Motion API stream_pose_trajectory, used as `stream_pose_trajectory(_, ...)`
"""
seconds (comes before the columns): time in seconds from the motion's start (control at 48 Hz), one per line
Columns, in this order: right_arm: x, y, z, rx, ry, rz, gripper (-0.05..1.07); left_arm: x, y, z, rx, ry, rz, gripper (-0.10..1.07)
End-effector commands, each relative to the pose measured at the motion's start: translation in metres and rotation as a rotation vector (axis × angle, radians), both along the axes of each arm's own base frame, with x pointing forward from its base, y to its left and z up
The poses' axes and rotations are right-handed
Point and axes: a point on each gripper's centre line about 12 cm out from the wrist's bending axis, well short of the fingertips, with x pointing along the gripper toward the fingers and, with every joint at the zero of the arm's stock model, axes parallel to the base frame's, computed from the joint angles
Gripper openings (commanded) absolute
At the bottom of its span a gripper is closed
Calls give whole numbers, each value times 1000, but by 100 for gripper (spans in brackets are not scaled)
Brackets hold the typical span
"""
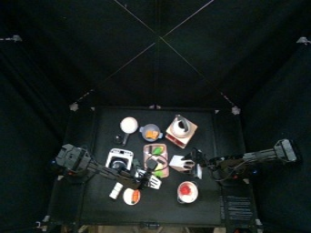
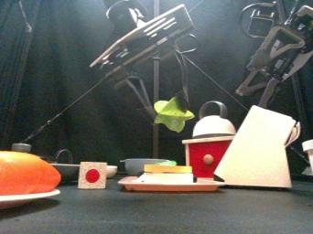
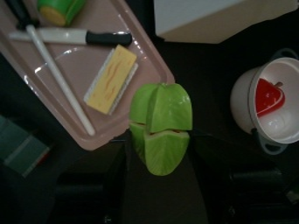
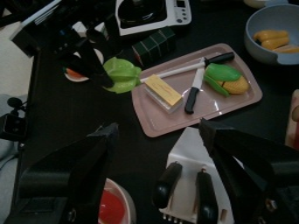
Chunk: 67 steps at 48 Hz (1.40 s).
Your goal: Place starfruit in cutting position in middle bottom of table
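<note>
The starfruit (image 3: 158, 127) is a ribbed green fruit held up in the air, above the table (image 2: 251, 216). My left gripper (image 4: 105, 72) is shut on it, with the jaws spread wide around its body. In the front view the starfruit (image 2: 173, 113) hangs above the pink tray (image 2: 171, 184), and the left arm slants down to it from the upper left. In the right wrist view the starfruit (image 4: 118, 73) sits just off that tray's corner. My right gripper (image 4: 155, 133) stands open to the right, over a white object (image 4: 187, 179), holding nothing.
The pink tray (image 4: 176, 109) carries a black-handled knife (image 4: 201, 77), a yellow block (image 4: 162, 90) and a yellow-green piece (image 4: 228, 84). A white bowl with red contents (image 3: 271, 96), an orange fruit (image 2: 18, 172), a white kettle (image 2: 210, 146) and a white wedge (image 2: 259, 148) stand around.
</note>
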Motion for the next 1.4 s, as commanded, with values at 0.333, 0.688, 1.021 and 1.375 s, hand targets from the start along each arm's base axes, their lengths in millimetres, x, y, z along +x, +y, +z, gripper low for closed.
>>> stream_pose_trajectory(0.333, 1, 0, 4, -23, -15, 14, 103, 1, -44, -10, -149, -103, 195, 76)
stream_pose_trajectory(0.688, 1, 0, 4, -25, -14, 12, 103, 2, -50, -30, -155, -83, 207, 76)
stream_pose_trajectory(1.021, 1, 0, 4, -21, -13, 10, 103, 0, -50, -32, -167, -87, 189, 83)
stream_pose_trajectory(1.375, 1, 0, 4, -12, -12, 8, 103, 2, -54, -30, -211, -100, 184, 102)
